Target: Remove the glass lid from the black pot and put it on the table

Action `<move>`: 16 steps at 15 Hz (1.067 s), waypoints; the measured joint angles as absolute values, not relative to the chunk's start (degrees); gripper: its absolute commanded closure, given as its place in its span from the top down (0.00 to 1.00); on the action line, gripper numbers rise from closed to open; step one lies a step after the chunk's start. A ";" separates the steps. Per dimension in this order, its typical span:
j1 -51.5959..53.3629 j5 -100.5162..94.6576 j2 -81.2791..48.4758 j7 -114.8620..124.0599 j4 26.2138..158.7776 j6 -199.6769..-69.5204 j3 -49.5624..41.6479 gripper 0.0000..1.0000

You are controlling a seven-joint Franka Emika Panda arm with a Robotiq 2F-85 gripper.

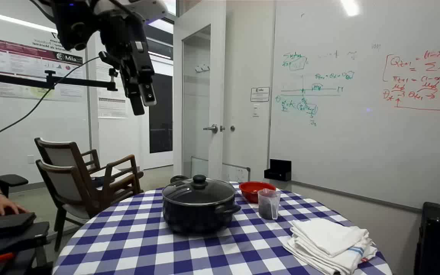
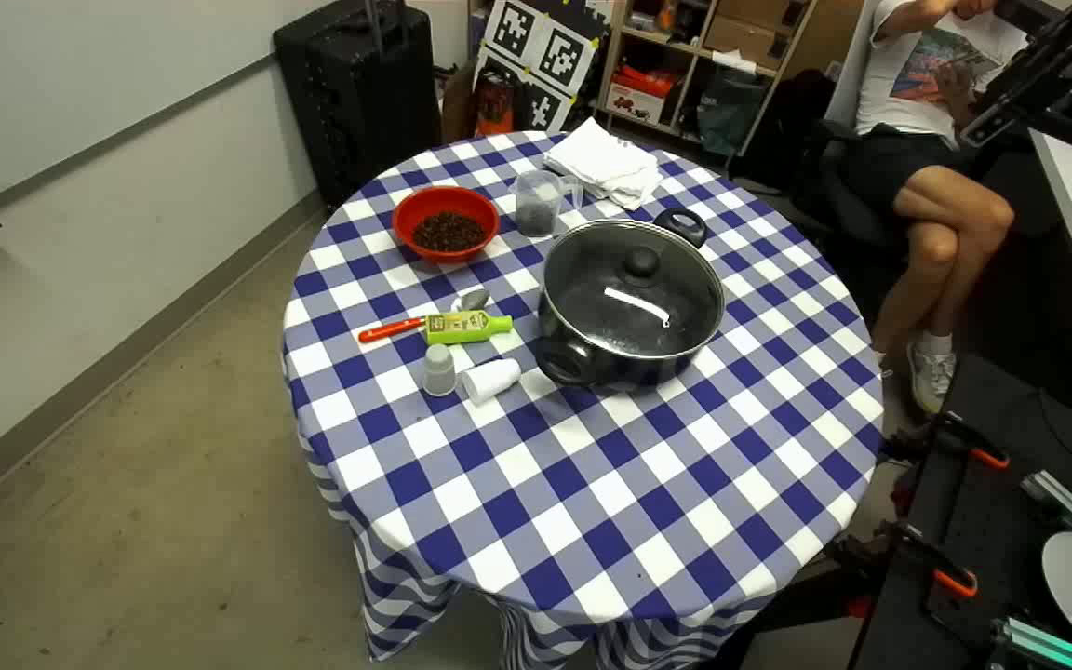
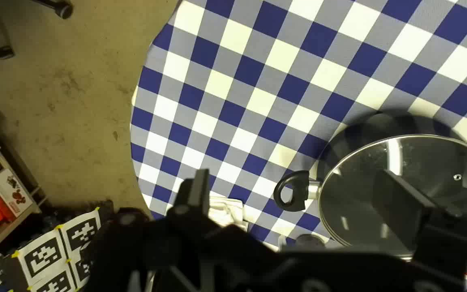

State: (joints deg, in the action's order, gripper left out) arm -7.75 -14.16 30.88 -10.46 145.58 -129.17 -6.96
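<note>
Aloft, spread jaws are hanging; the glass lid [image 2: 624, 298] is covering the black pot [image 1: 197, 218] on the table [image 2: 620, 475].

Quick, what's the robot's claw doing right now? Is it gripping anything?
Claw: open, holding nothing; the lid sits on the pot.

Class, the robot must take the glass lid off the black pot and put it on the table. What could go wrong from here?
The open gripper might close poorly on the rounded knob and drop the glass lid.
A low swing could tip the clear cup near the black pot, spilling its dark contents.
Set on the green bottle, the lid might tilt or slide.
</note>
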 measured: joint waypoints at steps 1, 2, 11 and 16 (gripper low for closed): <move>-7.75 -14.16 30.88 -10.46 145.58 -129.17 -6.97 1.00; -7.75 -14.16 30.88 -10.46 145.58 -129.16 -6.96 1.00; -2.10 -11.69 15.05 -15.45 134.33 -135.21 -6.48 1.00; 1.12 3.30 -1.47 -27.12 119.25 -133.30 -5.45 1.00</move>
